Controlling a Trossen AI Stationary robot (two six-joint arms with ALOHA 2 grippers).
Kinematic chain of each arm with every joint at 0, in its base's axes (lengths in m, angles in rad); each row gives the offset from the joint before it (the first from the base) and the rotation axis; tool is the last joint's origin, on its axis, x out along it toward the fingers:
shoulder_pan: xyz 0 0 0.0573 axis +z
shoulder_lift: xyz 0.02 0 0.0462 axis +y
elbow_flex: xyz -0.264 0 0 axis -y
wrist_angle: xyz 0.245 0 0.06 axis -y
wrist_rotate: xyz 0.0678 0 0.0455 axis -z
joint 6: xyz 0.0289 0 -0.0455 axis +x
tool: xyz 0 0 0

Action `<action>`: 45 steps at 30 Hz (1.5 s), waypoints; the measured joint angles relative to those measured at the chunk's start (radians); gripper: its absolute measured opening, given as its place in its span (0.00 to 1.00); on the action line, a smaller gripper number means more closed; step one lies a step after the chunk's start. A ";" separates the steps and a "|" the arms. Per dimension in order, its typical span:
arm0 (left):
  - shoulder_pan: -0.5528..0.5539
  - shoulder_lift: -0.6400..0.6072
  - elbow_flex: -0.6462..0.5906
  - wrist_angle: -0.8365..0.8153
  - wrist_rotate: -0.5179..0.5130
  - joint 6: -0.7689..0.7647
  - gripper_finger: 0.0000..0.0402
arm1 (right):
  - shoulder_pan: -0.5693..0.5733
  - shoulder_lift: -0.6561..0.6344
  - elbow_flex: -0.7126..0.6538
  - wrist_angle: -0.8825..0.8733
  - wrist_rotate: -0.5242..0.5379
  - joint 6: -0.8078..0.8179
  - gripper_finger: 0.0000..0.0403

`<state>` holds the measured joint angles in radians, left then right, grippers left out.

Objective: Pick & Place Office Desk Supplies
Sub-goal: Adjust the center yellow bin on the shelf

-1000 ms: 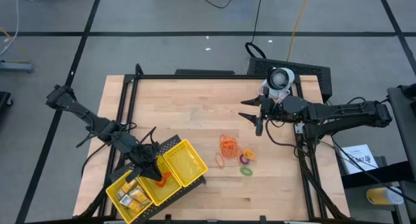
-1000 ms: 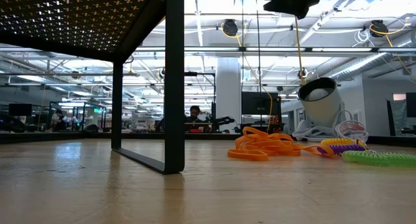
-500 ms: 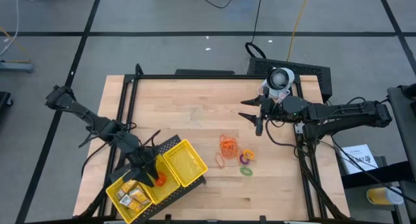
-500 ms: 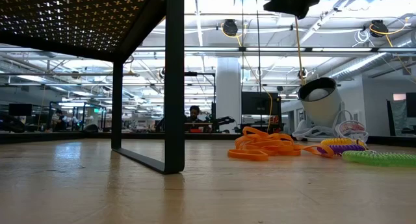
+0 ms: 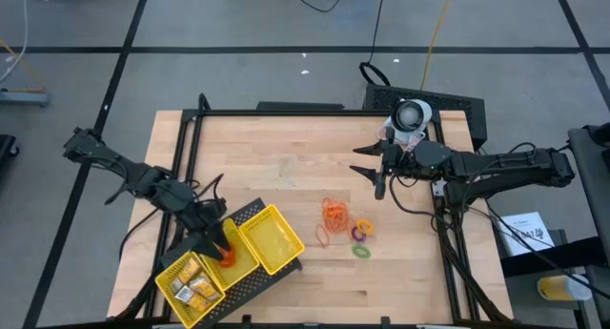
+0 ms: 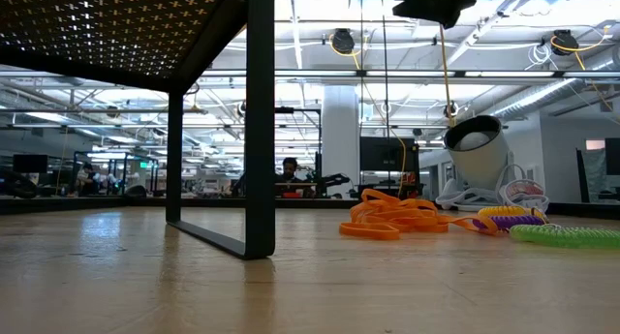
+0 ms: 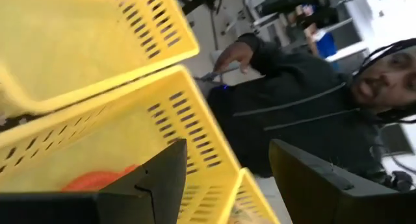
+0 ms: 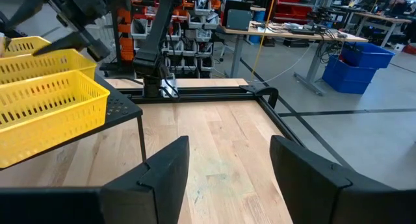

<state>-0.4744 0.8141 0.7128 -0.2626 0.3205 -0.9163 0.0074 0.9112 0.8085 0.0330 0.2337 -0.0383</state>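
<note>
In the high view, the left gripper (image 5: 217, 241) is hanging over the middle compartment of the yellow three-compartment tray (image 5: 278, 241), at the lower left of the frame, with its fingers spread and nothing between them. An orange rubber band (image 5: 229, 257) is lying in that compartment just beside the fingertips. Small yellow-gold blocky pieces (image 5: 195, 286) are sitting in the compartment nearest the bottom left corner. The tray is resting on a black perforated stand (image 5: 250, 212) on the wooden tabletop (image 5: 286, 157). Near the centre of the frame a pile of orange rubber-band loops (image 5: 334, 215) is lying on the wood, with small coloured rings (image 5: 361, 236) just to its right. The right gripper (image 5: 377, 169) is waiting at the upper right, well apart from the pile, fingers released and empty.

In the low view, the orange loops (image 6: 392, 218) are lying on the wood at centre right, with a purple ring (image 6: 513, 216) and a green ring (image 6: 567, 235) at the far right.

In the left wrist view, the two dark fingers (image 7: 162, 178) are standing apart above the yellow tray (image 7: 162, 87), an orange band (image 7: 97, 180) showing inside it; a person in dark clothing (image 7: 305, 107) is showing beyond.

In the right wrist view, the open fingers (image 8: 166, 172) are pointing across bare wood toward the far black frame, with the yellow tray (image 8: 52, 100) at the left edge.
</note>
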 joint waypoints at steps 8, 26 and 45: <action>0.004 -0.076 0.000 0.140 -0.032 0.213 0.57 | 0.000 0.000 0.000 0.000 0.000 0.000 0.51; 0.042 -0.177 0.000 -0.314 -0.268 0.026 0.57 | 0.000 0.000 0.000 0.000 0.000 0.000 0.52; 0.042 -0.198 0.000 -0.174 -0.172 0.016 0.57 | 0.000 0.000 0.000 0.000 0.000 0.000 0.51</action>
<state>-0.4324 0.6157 0.7128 -0.4368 0.1484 -0.8999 0.0074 0.9112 0.8085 0.0330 0.2337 -0.0387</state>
